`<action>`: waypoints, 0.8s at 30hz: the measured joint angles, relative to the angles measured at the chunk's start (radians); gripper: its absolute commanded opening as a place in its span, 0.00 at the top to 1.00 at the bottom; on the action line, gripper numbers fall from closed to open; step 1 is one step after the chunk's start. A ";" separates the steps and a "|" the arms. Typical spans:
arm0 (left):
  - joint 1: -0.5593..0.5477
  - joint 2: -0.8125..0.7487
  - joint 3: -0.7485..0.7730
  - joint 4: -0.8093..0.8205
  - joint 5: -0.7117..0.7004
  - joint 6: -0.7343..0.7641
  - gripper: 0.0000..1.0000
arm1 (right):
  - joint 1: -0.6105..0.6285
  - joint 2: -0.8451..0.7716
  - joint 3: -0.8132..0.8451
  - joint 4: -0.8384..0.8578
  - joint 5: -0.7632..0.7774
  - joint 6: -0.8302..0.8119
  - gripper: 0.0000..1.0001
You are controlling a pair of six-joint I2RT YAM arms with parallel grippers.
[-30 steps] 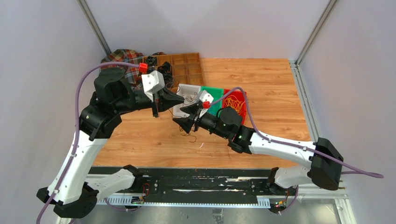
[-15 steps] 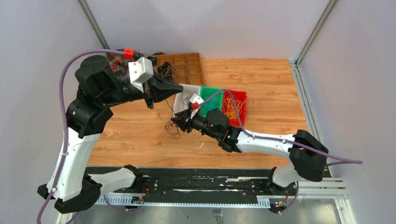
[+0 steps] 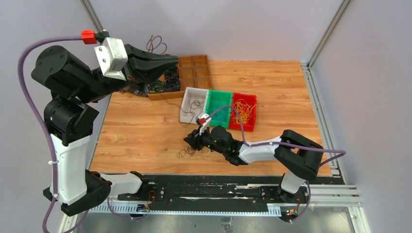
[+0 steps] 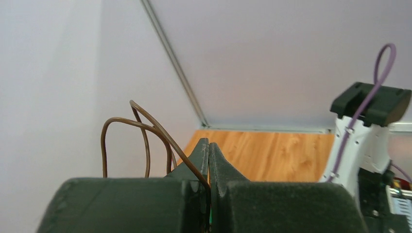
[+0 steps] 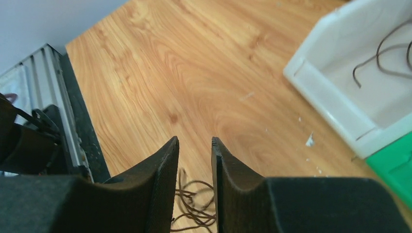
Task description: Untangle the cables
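Note:
The cables here are thin brown wires. My left gripper (image 3: 176, 59) is raised high at the back left, shut on one cable (image 3: 154, 43) that loops up above its fingers. In the left wrist view that cable (image 4: 103, 145) arcs up from the pinched jaws of the left gripper (image 4: 209, 144). A small tangle of cables (image 3: 186, 153) lies on the wood near the front edge. My right gripper (image 3: 188, 141) hangs just over it, open with a narrow gap. In the right wrist view the tangle (image 5: 193, 196) shows on the table between the fingers of the right gripper (image 5: 195, 141).
A white bin (image 3: 186, 104) holding a few brown wires, a green bin (image 3: 217, 108) and a red bin (image 3: 243, 109) with yellow wires stand in a row mid-table. A wooden compartment tray (image 3: 194, 68) with black coils (image 3: 163, 86) sits at the back left. In the right wrist view the white bin (image 5: 330, 97) lies to the right.
My left arm has swung up and back to the left, lifting its cable clear. The right arm has drawn toward the near edge, down over the tangle, and its jaws have narrowed.

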 measured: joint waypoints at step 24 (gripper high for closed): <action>0.000 -0.170 -0.428 0.154 -0.248 0.177 1.00 | 0.014 -0.158 -0.013 -0.090 0.152 0.013 0.49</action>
